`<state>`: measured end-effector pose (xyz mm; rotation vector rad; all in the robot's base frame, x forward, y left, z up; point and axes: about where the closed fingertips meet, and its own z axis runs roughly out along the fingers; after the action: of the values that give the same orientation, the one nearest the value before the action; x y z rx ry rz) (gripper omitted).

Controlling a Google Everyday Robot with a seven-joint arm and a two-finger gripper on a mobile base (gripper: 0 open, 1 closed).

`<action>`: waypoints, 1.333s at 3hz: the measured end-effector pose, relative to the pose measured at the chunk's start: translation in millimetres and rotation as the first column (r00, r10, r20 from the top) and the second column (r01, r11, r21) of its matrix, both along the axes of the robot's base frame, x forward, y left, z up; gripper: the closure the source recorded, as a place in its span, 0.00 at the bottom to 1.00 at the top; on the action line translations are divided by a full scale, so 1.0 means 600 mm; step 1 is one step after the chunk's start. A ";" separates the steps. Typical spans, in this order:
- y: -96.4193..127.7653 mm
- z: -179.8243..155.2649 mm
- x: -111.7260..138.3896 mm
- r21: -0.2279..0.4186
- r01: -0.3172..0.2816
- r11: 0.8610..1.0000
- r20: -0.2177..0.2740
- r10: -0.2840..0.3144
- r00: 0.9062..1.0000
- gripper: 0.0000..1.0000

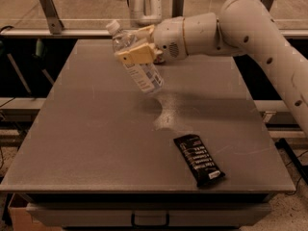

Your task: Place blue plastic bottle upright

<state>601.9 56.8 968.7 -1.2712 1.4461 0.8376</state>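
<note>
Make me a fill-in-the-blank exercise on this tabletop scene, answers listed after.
1. The gripper is shut on the blue plastic bottle, holding it ____ the table.
2. The bottle is not upright but ____, its white cap pointing up and toward the picture's left.
3. The ____ snack bar lies flat on the table, apart from the bottle.

Missing words: above; tilted; black.

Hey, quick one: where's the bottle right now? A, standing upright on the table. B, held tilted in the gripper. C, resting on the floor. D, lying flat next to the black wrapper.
B: the gripper is shut on the bottle, which leans with its cap pointing up and to the left, over the far part of the table.
</note>
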 end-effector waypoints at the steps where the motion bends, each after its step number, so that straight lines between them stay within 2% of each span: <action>1: -0.037 -0.006 -0.014 0.043 -0.024 0.999 0.050 0.022 0.999 1.00; 2: -0.081 -0.009 -0.029 0.132 -0.041 0.990 0.087 0.029 0.996 1.00; 3: -0.120 -0.009 -0.041 0.251 -0.057 0.966 0.114 0.029 0.993 1.00; 4: -0.148 -0.010 -0.047 0.326 -0.082 0.942 0.138 0.038 0.990 1.00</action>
<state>573.6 -31.9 962.5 -1.0954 1.1119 0.9748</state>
